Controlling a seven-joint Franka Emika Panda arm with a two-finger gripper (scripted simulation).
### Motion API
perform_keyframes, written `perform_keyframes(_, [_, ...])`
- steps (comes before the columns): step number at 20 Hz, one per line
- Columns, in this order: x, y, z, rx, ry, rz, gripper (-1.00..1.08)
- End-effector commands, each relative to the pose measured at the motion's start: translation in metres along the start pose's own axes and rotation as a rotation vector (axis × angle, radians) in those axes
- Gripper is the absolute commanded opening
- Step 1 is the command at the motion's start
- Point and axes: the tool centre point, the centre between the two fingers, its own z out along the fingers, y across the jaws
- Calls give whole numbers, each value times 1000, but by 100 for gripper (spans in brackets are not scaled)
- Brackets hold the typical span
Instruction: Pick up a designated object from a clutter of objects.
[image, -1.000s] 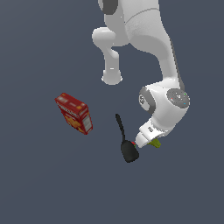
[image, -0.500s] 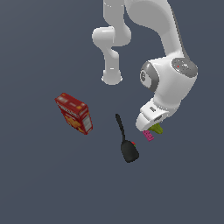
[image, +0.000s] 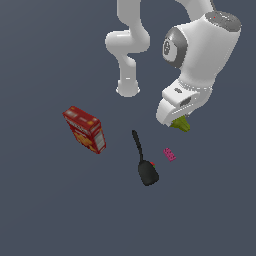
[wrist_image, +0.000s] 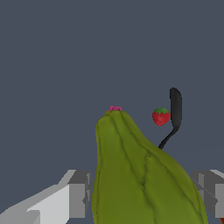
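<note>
The yellow-green lumpy pear-like object (image: 181, 124) hangs in my gripper (image: 178, 120), lifted well above the floor. In the wrist view the object (wrist_image: 140, 175) fills the space between the two fingers (wrist_image: 78, 194) of my gripper (wrist_image: 146, 199), which is shut on it. Below lie the tiny pink block (image: 169, 154), the black spatula (image: 144, 164) and, toward the exterior view's left, the red cracker box (image: 85, 129). The pink block (wrist_image: 115, 108) and the spatula (wrist_image: 174, 113) also show in the wrist view beyond the held object.
A small red strawberry (wrist_image: 161, 116) lies beside the spatula's blade; it shows as a red dot (image: 152, 163) in the exterior view. The robot's white base (image: 128, 87) stands at the back. The floor is plain dark grey.
The gripper has risen from floor level next to the spatula, carrying the yellow-green object up. The pink block it had covered now shows. The other things have not moved.
</note>
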Motion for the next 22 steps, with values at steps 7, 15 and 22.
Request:
perform_keyframes(7, [-32, -12, -82, 1, 3, -1, -100])
perform_keyframes(15, [-52, -19, -136, 2, 3, 0, -100])
perform_keyframes(22, [-59, -21, -156, 2, 3, 0, -100])
